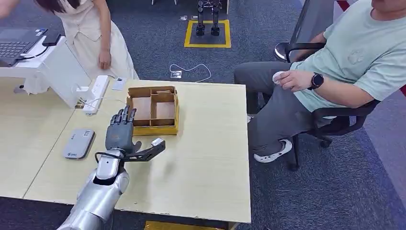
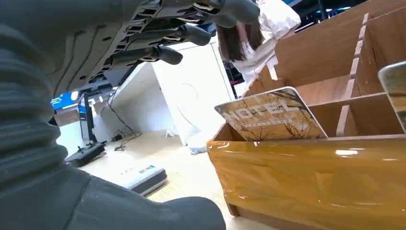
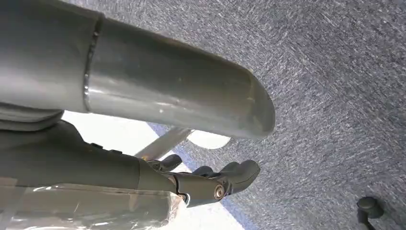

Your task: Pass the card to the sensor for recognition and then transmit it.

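The left robot hand (image 1: pixel 120 130) is hanging over the desk (image 1: pixel 206 158) with its fingers spread wide and nothing in them. It is just beside the wooden box (image 1: pixel 154 110), on the box's near left corner. The card (image 2: pixel 270 115) is sitting inside the box, leaning up against the near wall with its top edge poking out. From the box, the card's long side is running along that near wall. So the card is lying just to the right of the fingers, and the left robot hand is the nearer one. The grey sensor (image 1: pixel 79 143) is lying flat on the desk, off to the left of the box. The right robot hand (image 3: pixel 210 179) is hanging far from the box, over the carpet, with fingers spread open and nothing in them.
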You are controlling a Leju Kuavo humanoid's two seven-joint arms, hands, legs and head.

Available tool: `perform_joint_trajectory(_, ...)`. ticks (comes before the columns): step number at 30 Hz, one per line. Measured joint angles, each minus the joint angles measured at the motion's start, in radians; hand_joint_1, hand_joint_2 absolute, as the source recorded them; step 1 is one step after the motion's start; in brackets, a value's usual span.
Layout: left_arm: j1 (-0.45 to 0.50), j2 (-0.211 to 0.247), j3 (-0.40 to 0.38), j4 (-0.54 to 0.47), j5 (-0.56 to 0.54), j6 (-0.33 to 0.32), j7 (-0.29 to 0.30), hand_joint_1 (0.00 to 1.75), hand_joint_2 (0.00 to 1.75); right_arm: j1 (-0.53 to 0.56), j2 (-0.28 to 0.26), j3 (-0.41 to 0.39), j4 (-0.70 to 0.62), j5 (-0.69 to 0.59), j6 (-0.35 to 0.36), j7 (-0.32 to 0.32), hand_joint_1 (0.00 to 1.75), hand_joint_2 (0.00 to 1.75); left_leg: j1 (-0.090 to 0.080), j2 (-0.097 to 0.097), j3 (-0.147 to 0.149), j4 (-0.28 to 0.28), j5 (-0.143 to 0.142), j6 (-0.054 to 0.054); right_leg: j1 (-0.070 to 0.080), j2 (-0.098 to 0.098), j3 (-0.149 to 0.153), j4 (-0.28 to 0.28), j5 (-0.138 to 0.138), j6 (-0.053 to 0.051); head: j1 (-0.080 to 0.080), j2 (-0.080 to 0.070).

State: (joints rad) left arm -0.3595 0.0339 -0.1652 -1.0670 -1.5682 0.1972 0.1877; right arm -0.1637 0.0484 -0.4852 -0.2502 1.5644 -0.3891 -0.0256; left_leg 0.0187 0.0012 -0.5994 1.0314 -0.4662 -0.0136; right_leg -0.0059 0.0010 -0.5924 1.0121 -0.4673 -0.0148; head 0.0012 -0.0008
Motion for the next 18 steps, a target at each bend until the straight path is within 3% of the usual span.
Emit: perform_joint_trajectory(18, 0.000, -0.011, 0.014, -0.007, -0.002, -0.002, -0.013, 0.00, 1.75, -0.001, 0.001, 0.000, 0.000, 0.000, 0.003, 0.000, 0.00, 0.00, 0.000, 0.000, 0.000, 0.000, 0.000, 0.000, 0.000, 0.000, 0.000, 0.000, 0.000, 0.000, 0.000, 0.000)
